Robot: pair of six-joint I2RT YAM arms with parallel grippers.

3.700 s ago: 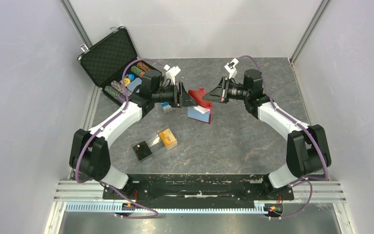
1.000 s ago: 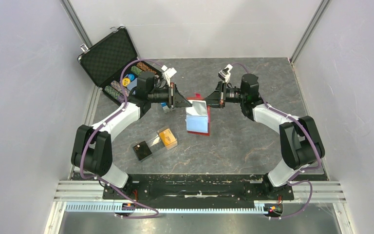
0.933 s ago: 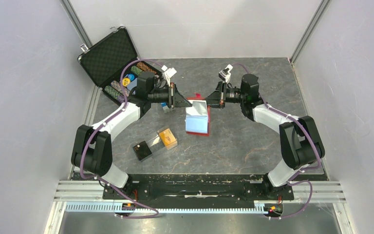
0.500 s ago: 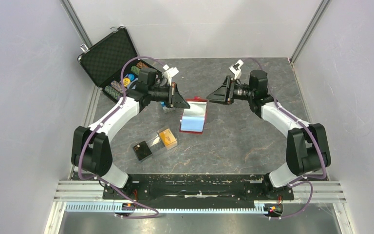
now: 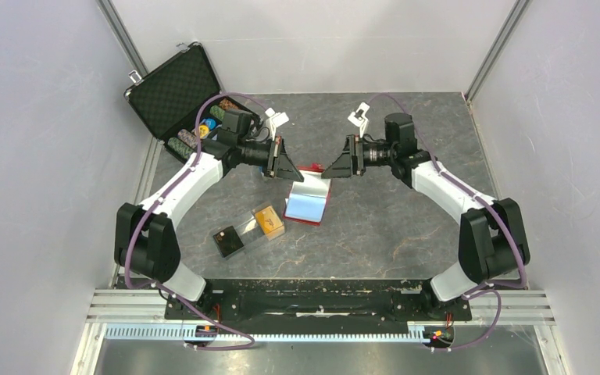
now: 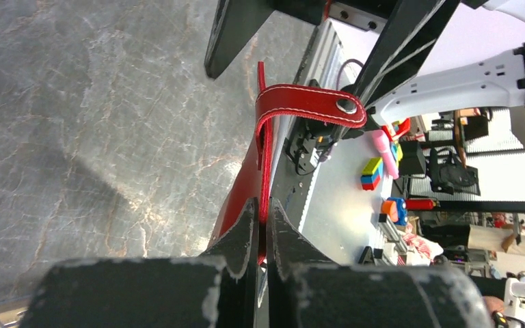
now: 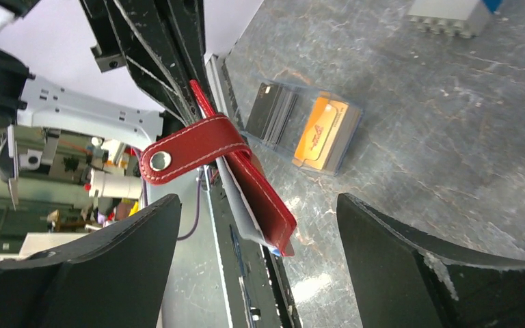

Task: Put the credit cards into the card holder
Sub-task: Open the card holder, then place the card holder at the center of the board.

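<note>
The small red leather-like folding card holder [image 5: 306, 205] hangs open from the left claw [image 5: 287, 167], its pale blue-grey lining facing up; its long axis runs away from that claw's tips and slopes down toward the grey stone-patterned table [image 5: 391, 226], though I cannot tell whether its far end rests there; the left claw is pinched tight on one red edge, its fingers [image 6: 239, 236] almost meeting, and the red snap strap [image 6: 307, 106] curls over just past them; the right claw [image 5: 332, 166] faces the holder from the opposite side, spread wide and carrying nothing; the strap and free flap lie straight ahead of it, between its two fingers and touching neither; the orange-gold credit cards [image 7: 321, 140] stand in a clear plastic tray [image 7: 297, 116] beyond the holder from the right claw, well apart from both claws; the left claw is nearer them but occupied, so I judge the free right claw must pass round the holder to fetch one.
</note>
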